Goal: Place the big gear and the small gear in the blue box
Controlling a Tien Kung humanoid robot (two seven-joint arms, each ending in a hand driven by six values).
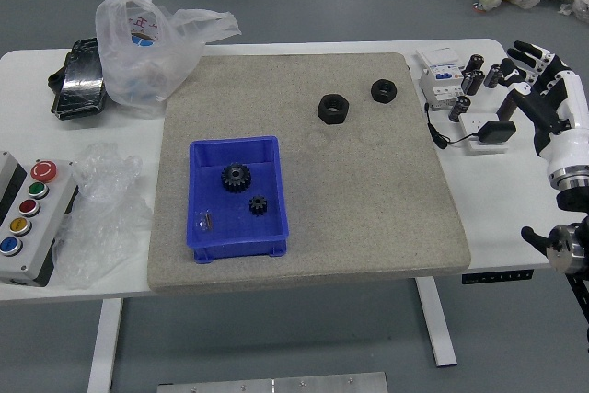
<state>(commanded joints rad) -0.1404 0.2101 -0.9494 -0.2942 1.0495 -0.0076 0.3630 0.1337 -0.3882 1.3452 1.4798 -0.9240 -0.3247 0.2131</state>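
Tabletop (488,209): white, running across the view
Mat (368,200): grey-beige, flat on the tabletop
Plastic bag (152,52): white, crumpled, at the far left, overlapping the mat's corner
Right hand (545,103): raised over the tabletop's right side, well apart from the blue box; fingers (529,48) apart, clamped on nothing
Blue box (239,251): upright on the left half of the mat; contains both gears
Button panel (20,260): at the left edge, beside clear wrap (92,218)
White boxes (446,97): on the tabletop, right of the mat
Black nuts (333,120): two, apart, near the mat's far right; the larger is on the left
Big gear (228,178): black, inside the blue box
Small gear (259,204): black, inside the blue box, nearer the camera and right of the big gear, not touching it
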